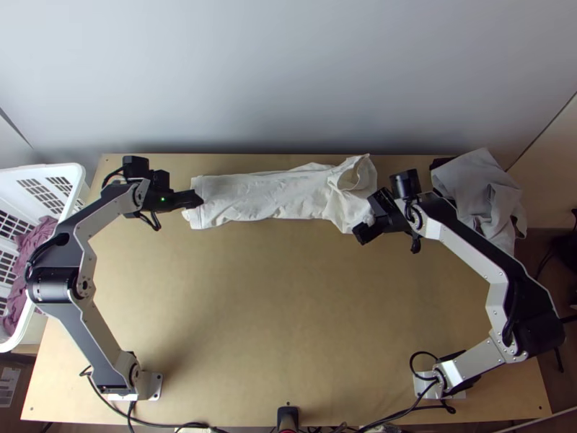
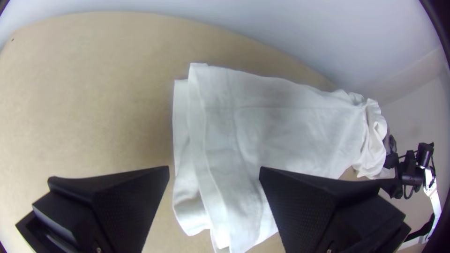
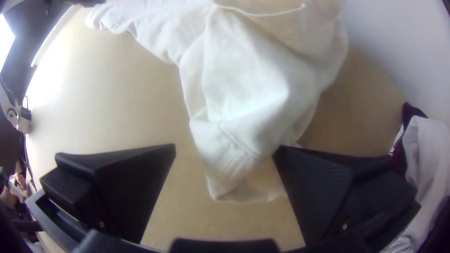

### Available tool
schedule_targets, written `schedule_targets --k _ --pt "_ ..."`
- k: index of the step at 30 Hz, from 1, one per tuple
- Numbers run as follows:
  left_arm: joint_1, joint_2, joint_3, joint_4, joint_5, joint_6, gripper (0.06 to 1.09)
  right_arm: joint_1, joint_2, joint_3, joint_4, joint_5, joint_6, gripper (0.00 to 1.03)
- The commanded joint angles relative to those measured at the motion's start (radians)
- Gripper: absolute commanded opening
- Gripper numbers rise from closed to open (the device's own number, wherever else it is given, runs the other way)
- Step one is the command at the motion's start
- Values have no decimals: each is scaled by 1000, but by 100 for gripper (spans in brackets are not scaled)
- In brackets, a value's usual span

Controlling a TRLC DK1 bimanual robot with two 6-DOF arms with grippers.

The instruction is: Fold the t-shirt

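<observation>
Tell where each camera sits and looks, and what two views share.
Top view: high over the near edge of the table, looking steeply down; left arm and right arm show.
Left wrist view: on that wrist, facing the flatter end of the shirt; left gripper shows, open.
Right wrist view: on that wrist, facing the shirt's bunched end; right gripper shows, open.
Shared: top and right wrist views both show the grey cloth.

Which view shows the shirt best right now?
The top view: nearly the whole shirt lies in one long strip there. The left wrist view shows its layered end closer; the right wrist view, its rumpled end close up.
</observation>
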Motion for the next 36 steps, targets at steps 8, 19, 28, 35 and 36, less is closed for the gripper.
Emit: schedule_targets --k 8,19,28,35,36 --pt "0 92 58 18 186 -113 93 3 32 37 2 22 3 96" --pt "18 43 43 75 224 -233 9 -6 21 49 2 31 16 96" --pt "109 -124 17 -46 226 -154 9 -44 11 68 2 31 17 96" --pt "208 -174 0 -225 226 -29 9 -50 6 97 2 31 25 96" --pt "224 -184 -9 -247 227 -2 9 -50 4 97 2 31 23 96"
